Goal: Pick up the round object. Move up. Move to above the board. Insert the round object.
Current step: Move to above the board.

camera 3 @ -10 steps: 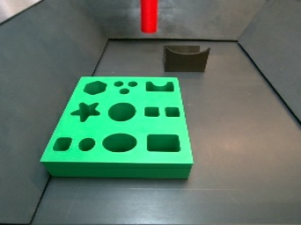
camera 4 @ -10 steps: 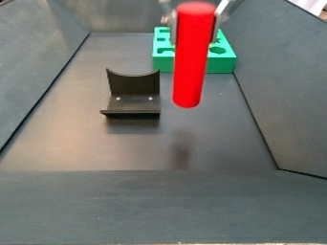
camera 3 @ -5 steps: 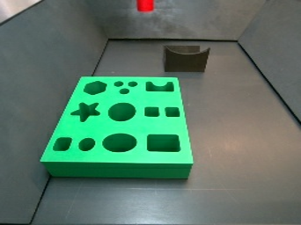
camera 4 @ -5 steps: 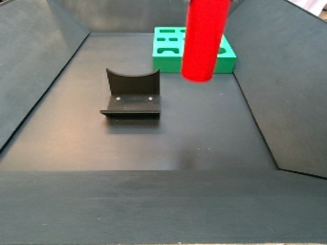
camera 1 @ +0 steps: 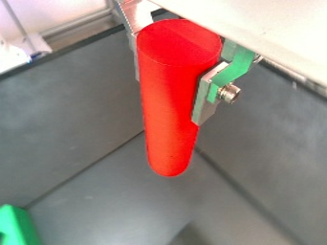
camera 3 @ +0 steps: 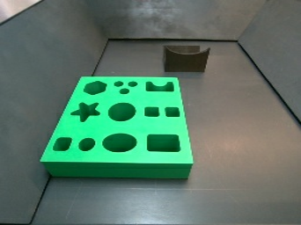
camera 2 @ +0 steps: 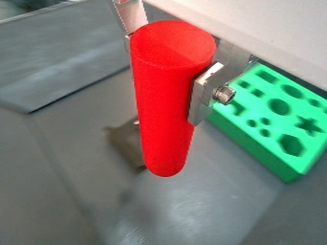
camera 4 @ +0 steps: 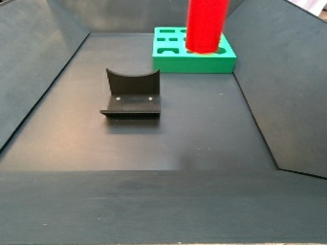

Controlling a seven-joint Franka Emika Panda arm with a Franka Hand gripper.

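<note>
The round object is a smooth bright-red cylinder (camera 1: 169,105), held upright between the silver fingers (camera 1: 212,84) of my gripper (camera 1: 173,67), well above the floor. Both wrist views show it (camera 2: 166,105), with my gripper (camera 2: 166,67) shut on its upper part. In a side view only the peg's lower part (camera 4: 206,24) shows, hanging in front of the green board (camera 4: 192,55); the gripper is cut off there. The board (camera 3: 118,123), with star, round, square and hexagon holes, lies flat on the floor. It also shows in both wrist views (camera 2: 281,113) (camera 1: 13,225).
The dark fixture with a curved notch (camera 3: 186,56) stands on the floor near the back wall, apart from the board; it also shows in a side view (camera 4: 130,94). Grey walls (camera 3: 70,48) slope up around the floor.
The gripper has carried the peg upward. It has left the top of one side view, and in the other it has risen and shifted toward the board.
</note>
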